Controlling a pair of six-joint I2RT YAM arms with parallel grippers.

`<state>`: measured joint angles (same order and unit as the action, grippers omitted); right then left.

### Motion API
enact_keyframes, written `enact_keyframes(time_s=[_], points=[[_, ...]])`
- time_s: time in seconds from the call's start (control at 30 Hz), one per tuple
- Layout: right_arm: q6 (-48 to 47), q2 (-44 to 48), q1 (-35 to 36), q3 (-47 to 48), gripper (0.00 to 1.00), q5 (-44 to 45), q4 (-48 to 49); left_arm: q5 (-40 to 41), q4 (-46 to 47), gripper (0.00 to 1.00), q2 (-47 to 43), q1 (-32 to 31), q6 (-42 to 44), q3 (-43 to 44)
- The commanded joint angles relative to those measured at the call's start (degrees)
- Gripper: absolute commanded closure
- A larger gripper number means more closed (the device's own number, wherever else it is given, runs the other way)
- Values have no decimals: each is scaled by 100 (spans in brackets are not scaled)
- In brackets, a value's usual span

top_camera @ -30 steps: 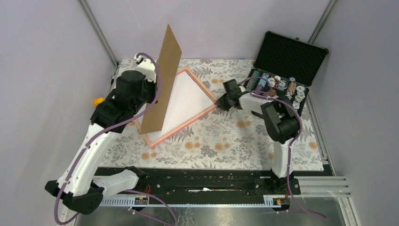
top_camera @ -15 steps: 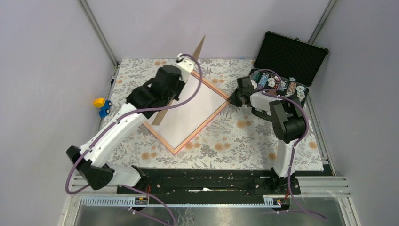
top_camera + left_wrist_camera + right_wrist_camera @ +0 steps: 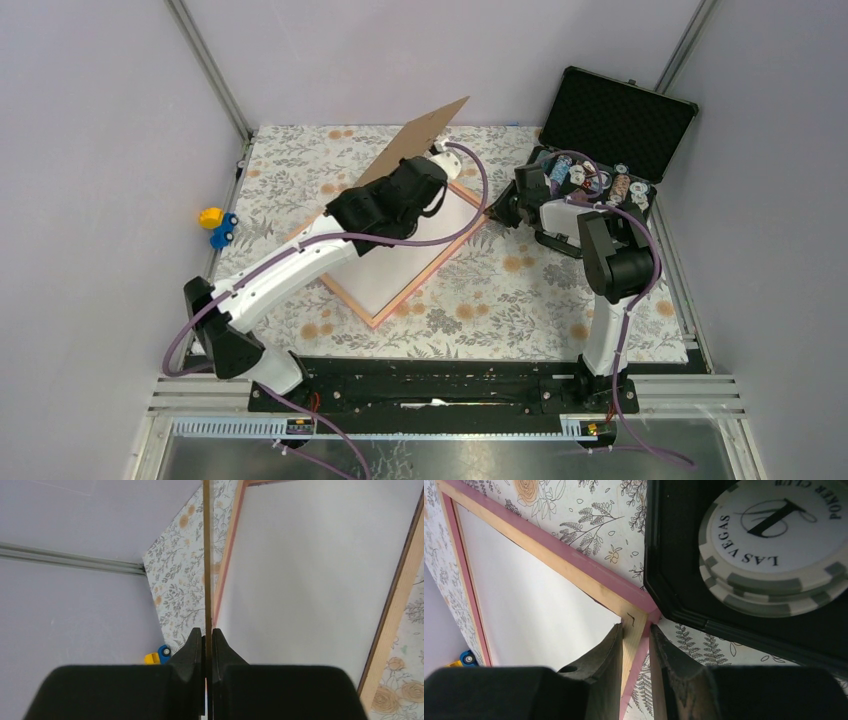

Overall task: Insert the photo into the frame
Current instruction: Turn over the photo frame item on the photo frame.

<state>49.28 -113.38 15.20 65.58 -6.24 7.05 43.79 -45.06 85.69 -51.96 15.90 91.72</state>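
Presently the frame (image 3: 425, 275) lies flat, long axis 7-to-1 o'clock, with the photo (image 3: 400, 262), apparently face down, inside. Right gripper (image 3: 634, 630) clamps its 3 o'clock corner. Beyond, left gripper (image 3: 206, 640) pinches the backing board (image 3: 425, 130), tilted over the frame's 12 o'clock side.

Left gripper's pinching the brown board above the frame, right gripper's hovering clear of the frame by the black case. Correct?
Wrong on the right gripper: the right wrist view shows it closed on the corner of the frame, beside the black case, not hovering clear. The left gripper does pinch the brown board above the frame.
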Motion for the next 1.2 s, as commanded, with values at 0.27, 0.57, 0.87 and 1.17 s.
enact_keyframes(time_s=[0.27, 0.57, 0.87, 1.17], points=[[-173, -7, -93, -314, 95, -26, -41, 906, 1101, 100, 358, -78, 709, -954], [-97, -14, -167, -414, 98, -210, 121, 577, 2415, 100, 455, 19, 1361, -1699], [-85, -1, -189, -479, 100, -357, 248, 573, 3324, 100, 671, 66, 1788, -1994], [-59, -32, -244, -519, 100, -521, 394, 574, 3457, 100, 546, 58, 1704, -2354]])
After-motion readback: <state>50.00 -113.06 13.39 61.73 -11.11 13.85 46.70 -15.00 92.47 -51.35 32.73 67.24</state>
